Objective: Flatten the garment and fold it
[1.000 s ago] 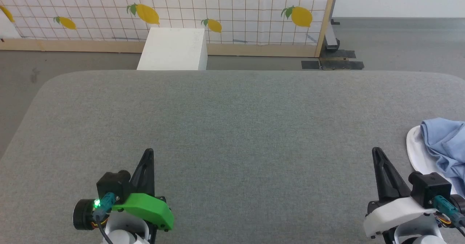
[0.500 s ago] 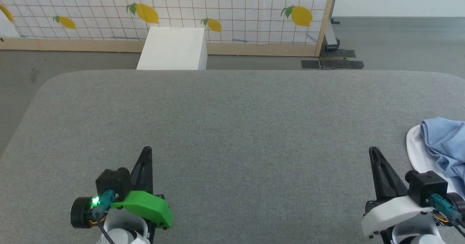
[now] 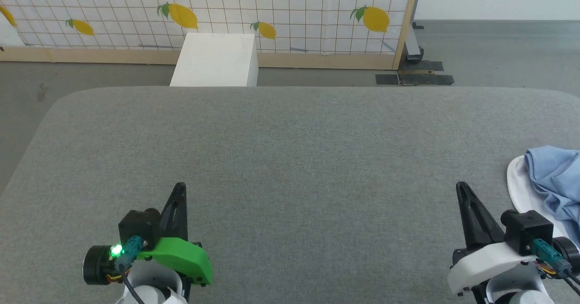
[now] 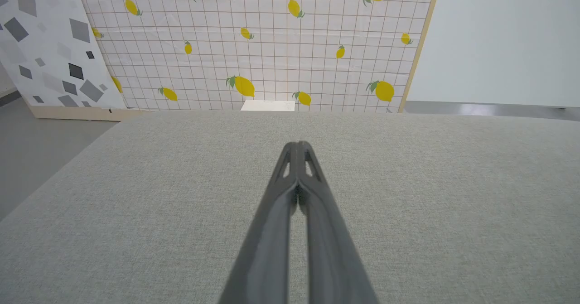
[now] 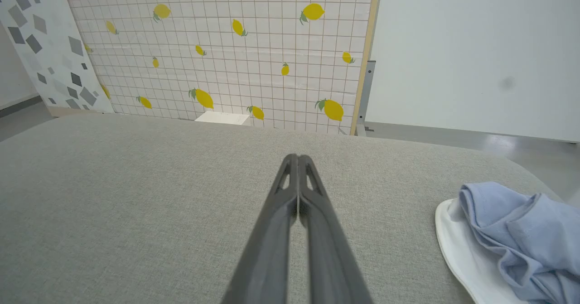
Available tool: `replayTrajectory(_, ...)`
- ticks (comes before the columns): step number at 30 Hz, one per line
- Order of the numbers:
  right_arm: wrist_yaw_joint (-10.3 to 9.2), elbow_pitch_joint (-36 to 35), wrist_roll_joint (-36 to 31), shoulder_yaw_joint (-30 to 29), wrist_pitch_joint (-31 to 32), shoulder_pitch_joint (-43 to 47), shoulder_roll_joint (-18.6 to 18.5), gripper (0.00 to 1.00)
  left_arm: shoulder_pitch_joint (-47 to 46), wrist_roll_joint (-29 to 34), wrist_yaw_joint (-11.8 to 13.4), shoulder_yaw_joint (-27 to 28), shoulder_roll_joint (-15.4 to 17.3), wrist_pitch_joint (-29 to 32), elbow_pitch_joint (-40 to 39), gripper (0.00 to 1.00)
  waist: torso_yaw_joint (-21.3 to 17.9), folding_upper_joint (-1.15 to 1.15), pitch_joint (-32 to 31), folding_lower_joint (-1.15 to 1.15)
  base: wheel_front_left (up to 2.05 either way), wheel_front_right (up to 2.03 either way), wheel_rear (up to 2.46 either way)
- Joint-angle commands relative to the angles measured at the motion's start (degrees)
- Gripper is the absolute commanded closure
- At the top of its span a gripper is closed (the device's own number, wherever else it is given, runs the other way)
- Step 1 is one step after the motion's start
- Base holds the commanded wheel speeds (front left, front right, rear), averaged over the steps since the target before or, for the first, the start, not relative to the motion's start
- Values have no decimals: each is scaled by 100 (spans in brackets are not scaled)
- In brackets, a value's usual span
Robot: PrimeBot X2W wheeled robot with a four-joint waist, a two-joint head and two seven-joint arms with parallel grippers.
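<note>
The garment (image 3: 555,177) is a crumpled light blue T-shirt with white fabric under its near edge, lying at the right edge of the grey padded table (image 3: 290,159). In the right wrist view the garment (image 5: 521,236) sits bunched at the lower right. My right gripper (image 3: 461,187) is shut and empty, hovering just left of the garment, apart from it. Its tips (image 5: 297,159) are pressed together. My left gripper (image 3: 180,187) is shut and empty at the lower left, its tips (image 4: 297,145) together over bare table.
A white box (image 3: 217,59) stands on the floor beyond the table's far edge. Behind it runs a lemon-print tiled panel (image 3: 290,5) with a wooden frame. Grey floor lies beyond the table at left and far right.
Both grippers have shifted slightly left in the head view; they stay shut. The garment has not moved.
</note>
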Motion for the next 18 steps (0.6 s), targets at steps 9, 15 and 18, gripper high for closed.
replayTrajectory(9, -7, -54, -95, 56, 83, -104, 10, 100, 128, 148, 67, 55, -20, 130, -157, 100, -2, 0, 8, 0, 0, 0, 0)
replayTrajectory(15, -7, -68, -119, 81, 122, -115, 11, 100, 149, 206, 88, 74, -21, 197, -230, 100, -4, 0, 13, 0, 0, 0, 0)
replayTrajectory(18, -7, -75, -132, 94, 143, -120, 11, 100, 160, 237, 100, 84, -22, 233, -270, 100, -4, 0, 15, 0, 0, 0, 0)
